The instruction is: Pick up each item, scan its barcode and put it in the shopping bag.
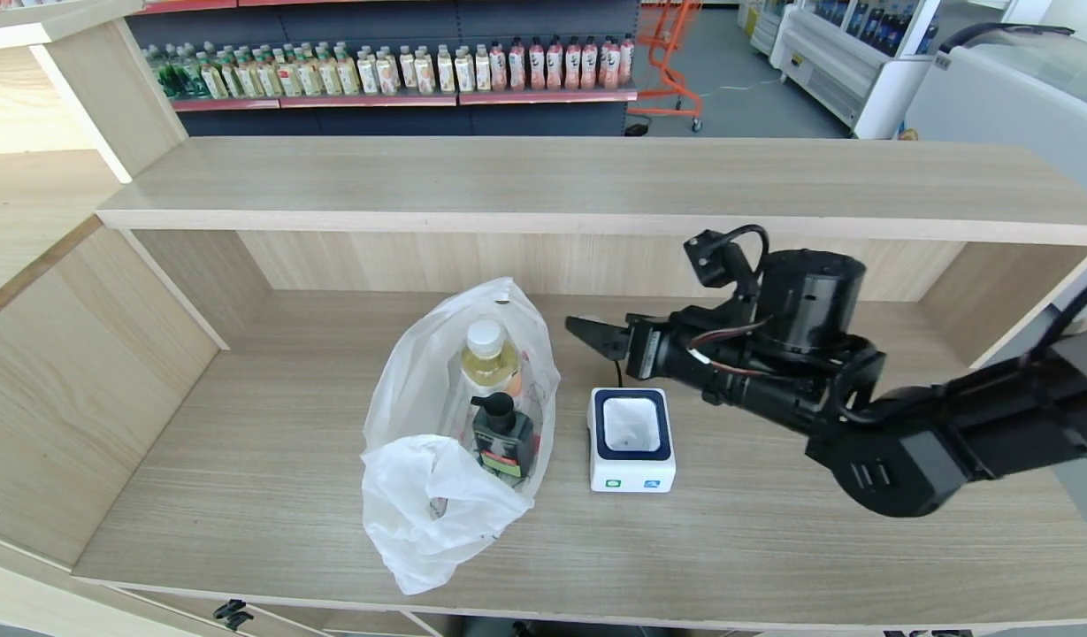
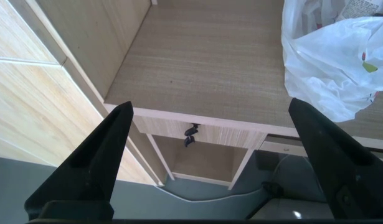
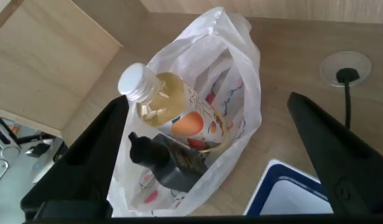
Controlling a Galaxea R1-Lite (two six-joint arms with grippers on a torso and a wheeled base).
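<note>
Right pincer [image 1: 592, 336] hangs wide open and empty, shopping bag [image 1: 437, 495] just beside it with bottles [image 1: 488, 354] already inside, so a careless swing could snag the floppy plastic and tip everything.

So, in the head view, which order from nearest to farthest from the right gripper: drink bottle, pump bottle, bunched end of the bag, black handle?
From the right gripper:
1. Drink bottle, inside the bag, at its back.
2. Pump bottle, just in front of it.
3. Bunched end of the bag, farther front.
4. Black handle, far front left.
</note>
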